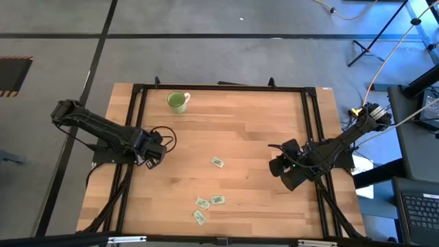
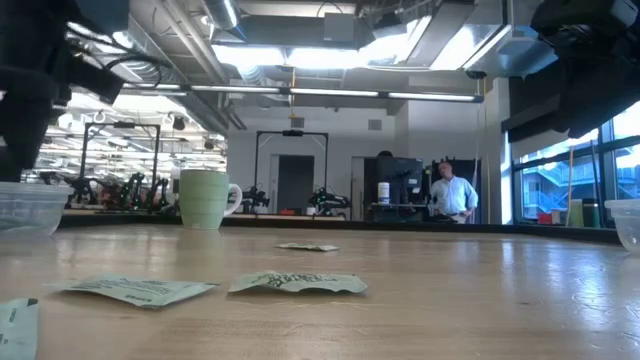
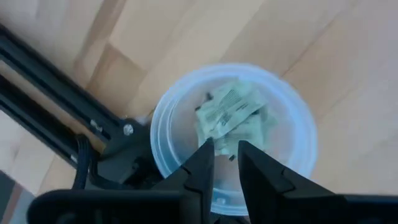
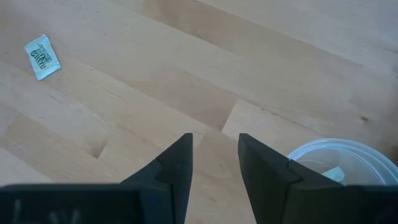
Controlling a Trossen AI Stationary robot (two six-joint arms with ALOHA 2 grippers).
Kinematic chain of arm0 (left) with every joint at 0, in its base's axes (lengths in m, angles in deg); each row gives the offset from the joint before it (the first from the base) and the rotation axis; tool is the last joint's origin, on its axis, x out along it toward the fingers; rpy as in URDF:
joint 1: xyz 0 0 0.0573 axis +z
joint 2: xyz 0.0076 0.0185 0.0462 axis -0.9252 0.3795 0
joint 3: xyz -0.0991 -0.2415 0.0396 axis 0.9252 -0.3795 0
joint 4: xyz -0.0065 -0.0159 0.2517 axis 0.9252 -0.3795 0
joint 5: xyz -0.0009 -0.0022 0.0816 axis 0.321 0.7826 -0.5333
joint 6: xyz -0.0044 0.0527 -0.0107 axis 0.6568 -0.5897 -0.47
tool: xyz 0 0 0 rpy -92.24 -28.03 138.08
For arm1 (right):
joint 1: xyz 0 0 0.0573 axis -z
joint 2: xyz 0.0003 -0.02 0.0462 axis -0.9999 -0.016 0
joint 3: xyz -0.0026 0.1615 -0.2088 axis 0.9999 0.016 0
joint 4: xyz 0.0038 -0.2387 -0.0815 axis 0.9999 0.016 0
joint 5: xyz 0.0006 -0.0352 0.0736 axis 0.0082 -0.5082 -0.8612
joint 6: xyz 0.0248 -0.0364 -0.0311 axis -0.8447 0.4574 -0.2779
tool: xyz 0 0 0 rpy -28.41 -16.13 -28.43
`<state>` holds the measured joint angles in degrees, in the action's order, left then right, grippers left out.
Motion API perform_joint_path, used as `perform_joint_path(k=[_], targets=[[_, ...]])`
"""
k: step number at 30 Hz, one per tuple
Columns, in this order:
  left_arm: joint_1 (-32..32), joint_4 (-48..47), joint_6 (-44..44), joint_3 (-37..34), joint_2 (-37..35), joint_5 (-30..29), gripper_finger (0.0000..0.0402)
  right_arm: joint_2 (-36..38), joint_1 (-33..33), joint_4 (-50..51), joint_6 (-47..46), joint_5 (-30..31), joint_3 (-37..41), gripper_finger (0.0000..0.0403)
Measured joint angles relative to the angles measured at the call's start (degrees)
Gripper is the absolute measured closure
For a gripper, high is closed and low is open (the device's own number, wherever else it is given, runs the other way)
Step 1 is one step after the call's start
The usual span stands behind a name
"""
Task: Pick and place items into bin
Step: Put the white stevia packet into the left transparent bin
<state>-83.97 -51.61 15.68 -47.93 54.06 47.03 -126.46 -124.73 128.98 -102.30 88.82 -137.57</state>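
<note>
So the high cam looks straight down on the whole wooden table (image 1: pixel 247 130). The low cam sits at tabletop level, close to some packets (image 2: pixel 297 283), facing the room. Each wrist cam looks down past its own jaws: the left onto a clear bin (image 3: pixel 233 134) just beyond them, the right onto bare wood.

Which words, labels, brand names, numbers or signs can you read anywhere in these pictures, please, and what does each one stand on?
None can be quoted.
Packets in the left bin: dark print, too blurred to read.
Packet on the table: dark print on green and white, too small to read.
Packets near the table's front: print seen edge-on, unreadable.
Mug: no lettering shows.
</note>
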Motion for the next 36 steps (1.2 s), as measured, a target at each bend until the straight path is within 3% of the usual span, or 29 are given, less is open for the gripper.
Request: perform_joint_path(k=[5,11,16,24,36], targets=[[-0.96,9.51,-5.08,3.34,-0.16,-1.0,0.0335,0.0,-0.01,-0.02,0.02,0.0,0.0,0.0271],[-4.64,40.19,-25.64,3.66,1.19,-0.11,0.0332,0.0,-0.01,-0.02,0.02,0.0,0.0,0.0271],[-7.93,56.88,-38.54,3.65,7.62,3.32,0.0332,0.0,-0.01,0.0,0.02,0.0,0.0,0.0271],[-12.95,70.2,-48.87,3.59,21.93,5.31,0.0331,0.0,-0.01,-0.02,0.02,-0.02,0.0,0.0271],[-15.32,83.53,-48.35,3.59,32.63,6.77,0.0331,0.0,-0.01,-1.0,0.01,-0.02,-0.02,0.0271]])
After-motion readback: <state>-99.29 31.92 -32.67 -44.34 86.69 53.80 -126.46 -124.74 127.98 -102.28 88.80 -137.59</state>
